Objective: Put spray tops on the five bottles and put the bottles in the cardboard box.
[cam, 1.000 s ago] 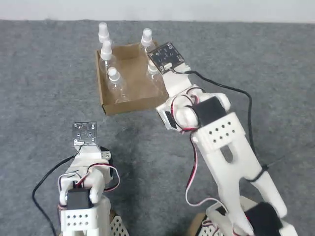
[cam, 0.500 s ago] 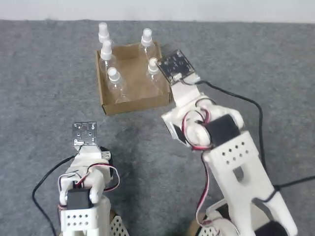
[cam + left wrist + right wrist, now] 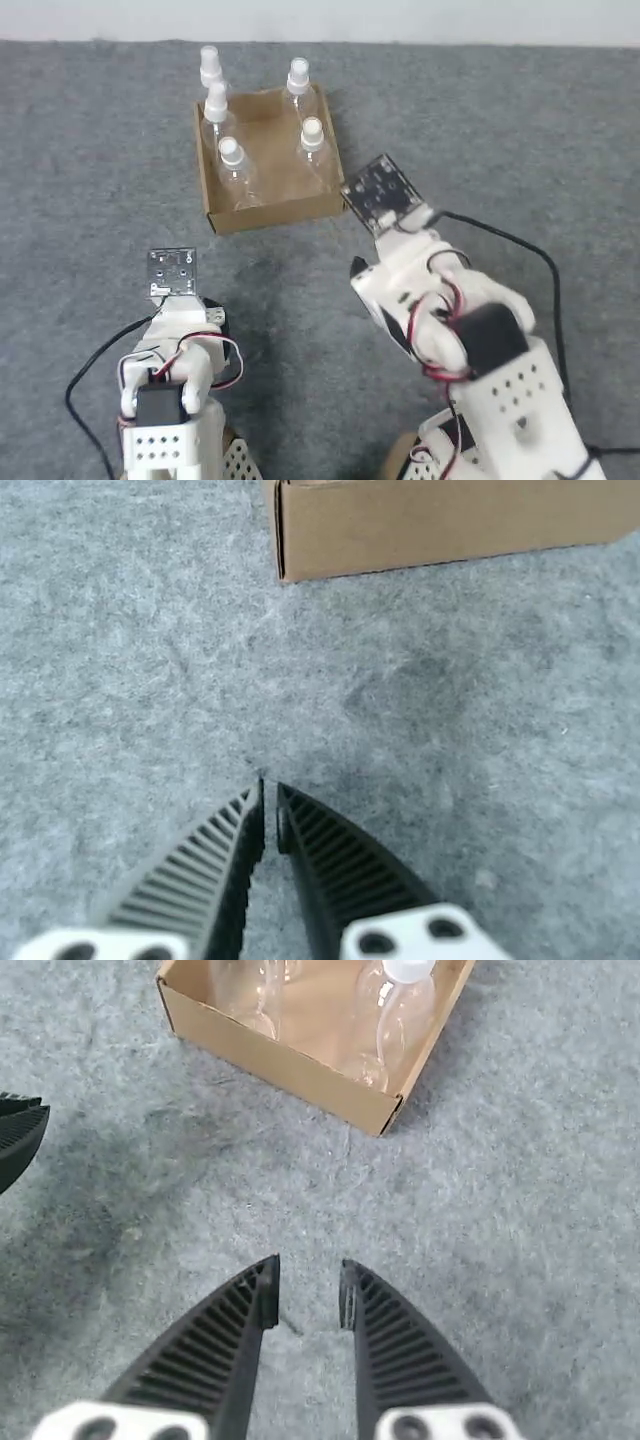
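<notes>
The cardboard box (image 3: 215, 215) sits at the far middle of the grey mat. Clear bottles with white spray tops stand in it: one at the near left (image 3: 231, 152), one at the near right (image 3: 312, 132), one at the far right (image 3: 298, 75) and one at the left (image 3: 216, 100). Another bottle (image 3: 210, 65) stands at the far left corner; I cannot tell if it is inside. My right gripper (image 3: 308, 1280) hovers over the mat just in front of the box (image 3: 290, 1070), slightly open and empty. My left gripper (image 3: 270, 795) is shut and empty, well short of the box (image 3: 450, 520).
Grey carpet-like mat (image 3: 520, 130) covers the table, with open room to the left and right of the box. The right arm's body (image 3: 470, 350) fills the near right. The left arm's base (image 3: 165, 420) is at the near left.
The right arm has pulled back from over the box's near right corner toward the front. The bottle it hovered above stays in the box. The left arm has not moved.
</notes>
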`<state>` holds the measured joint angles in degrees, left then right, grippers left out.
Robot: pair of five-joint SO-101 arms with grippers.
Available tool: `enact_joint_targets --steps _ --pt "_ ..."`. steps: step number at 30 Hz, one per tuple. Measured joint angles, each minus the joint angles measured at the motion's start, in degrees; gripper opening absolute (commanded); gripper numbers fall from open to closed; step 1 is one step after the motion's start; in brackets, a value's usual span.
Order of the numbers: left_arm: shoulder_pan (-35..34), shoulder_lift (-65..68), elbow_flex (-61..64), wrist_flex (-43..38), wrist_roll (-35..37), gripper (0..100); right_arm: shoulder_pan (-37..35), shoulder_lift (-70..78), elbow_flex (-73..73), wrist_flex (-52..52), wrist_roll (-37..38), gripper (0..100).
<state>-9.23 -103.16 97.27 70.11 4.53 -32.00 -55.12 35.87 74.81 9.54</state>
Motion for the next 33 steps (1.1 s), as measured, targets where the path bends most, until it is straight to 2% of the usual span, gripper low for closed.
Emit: enact_joint_targets --steps 15,21,33 --pt "0.0 0.0 0.0 0.0 0.0 1 3.9 -21.8 22.0 -7.8 0.2 5.1" --pt "0.0 0.0 0.0 0.0 0.0 1 3.5 -27.3 25.9 -7.9 0.5 0.3" --pt "0.0 0.0 0.0 0.0 0.0 1 3.7 -30.7 27.3 -7.9 0.5 0.6"
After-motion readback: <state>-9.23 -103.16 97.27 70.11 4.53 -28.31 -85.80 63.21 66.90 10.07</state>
